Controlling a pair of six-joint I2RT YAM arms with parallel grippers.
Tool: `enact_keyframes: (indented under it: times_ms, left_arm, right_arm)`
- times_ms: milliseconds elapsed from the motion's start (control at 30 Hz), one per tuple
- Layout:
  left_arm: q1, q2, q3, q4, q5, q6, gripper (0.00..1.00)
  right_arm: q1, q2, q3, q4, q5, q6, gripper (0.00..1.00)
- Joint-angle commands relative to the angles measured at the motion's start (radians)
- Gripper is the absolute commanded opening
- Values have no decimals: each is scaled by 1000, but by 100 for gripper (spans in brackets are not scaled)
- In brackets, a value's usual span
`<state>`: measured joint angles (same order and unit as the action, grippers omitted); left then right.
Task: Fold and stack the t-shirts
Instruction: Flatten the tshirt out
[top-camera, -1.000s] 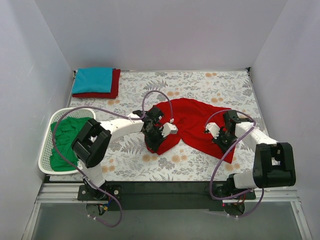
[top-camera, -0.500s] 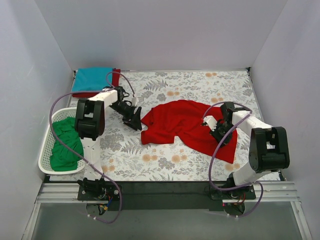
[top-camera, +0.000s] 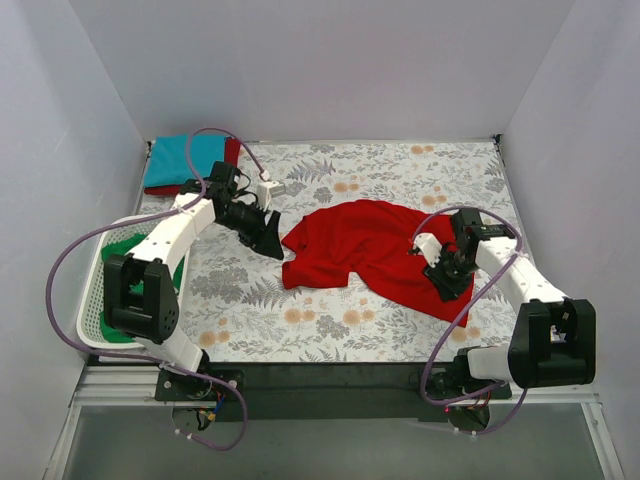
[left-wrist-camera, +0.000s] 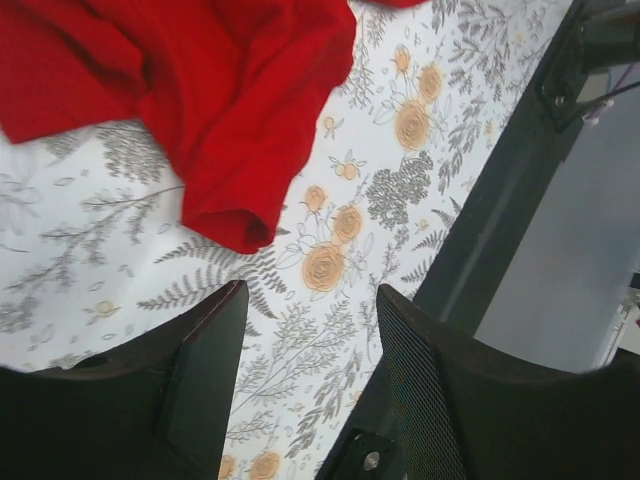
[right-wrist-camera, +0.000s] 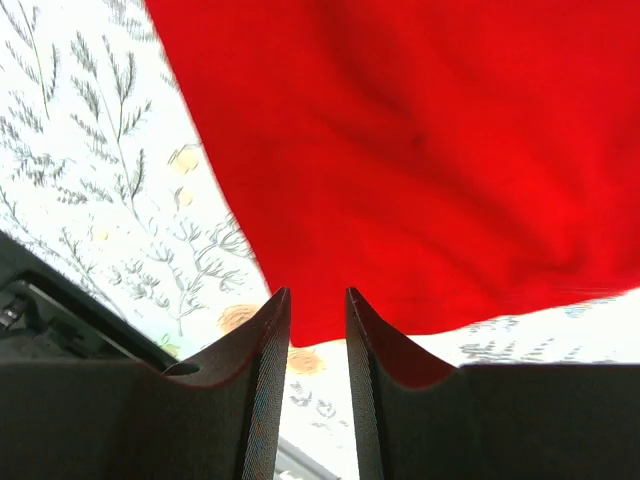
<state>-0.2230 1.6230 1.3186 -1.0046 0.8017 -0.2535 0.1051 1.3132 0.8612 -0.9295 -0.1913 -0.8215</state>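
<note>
A bright red t-shirt (top-camera: 365, 248) lies loosely spread in the middle of the table, with one sleeve (left-wrist-camera: 232, 215) pointing to the near side. My left gripper (top-camera: 269, 238) hovers just left of the shirt's left edge, open with nothing between its fingers (left-wrist-camera: 205, 370). My right gripper (top-camera: 450, 283) is over the shirt's near right corner (right-wrist-camera: 330, 310), its jaws a narrow gap apart and empty. A teal t-shirt (top-camera: 186, 158) lies folded on a darker red one (top-camera: 230, 165) at the back left. A green t-shirt (top-camera: 118, 247) sits in the basket.
The white lattice basket (top-camera: 88, 320) stands at the left edge, with the left arm reaching over it. White walls close in the table at left, right and back. The black rail (left-wrist-camera: 500, 200) runs along the near edge.
The left gripper let go of the red shirt's near left part and drew back to the left. The right gripper has just opened, and the shirt's right corner now lies on the table.
</note>
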Motion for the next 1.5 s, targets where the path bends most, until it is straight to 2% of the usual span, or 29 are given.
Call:
enact_keyframes:
  times_ms: [0,167,300,533,667,867,1000,1267,1367,1467]
  left_arm:
    - [-29,3,-47,40,-3,-52,53]
    - [-45,-17,-74,58,-10,-81,54]
    - [-52,-29,-96,67,-28,-79,55]
    - [-56,-63,-133,84,-42,-82,56]
    - [-70,-97,-150,69,-59,-9,56]
    - [-147,-147,-179,29,-119,148,54]
    - [-237,-155,-191,44,-150,160,53]
    - [-283,-117,-171,81,-145,145,53]
    - [-315,-114,-185,106,-168,149,53]
    - [-366,-132,-238,200,-266,142,53]
  right_arm:
    - [1,-8,-57,-16,21,7,35]
    - [7,-28,-128,24,62,-5,35]
    - [13,-40,-186,46,93,-25,48]
    - [59,-58,-261,138,170,-16,51]
    - [77,-55,-287,193,233,8,52]
    - [79,-106,-231,130,199,16,51]
    - [79,-95,-220,136,168,16,51]
    - [82,-65,-277,222,187,1,52]
    - [93,-40,-315,265,216,-7,49]
    - [104,-12,-341,291,230,-7,28]
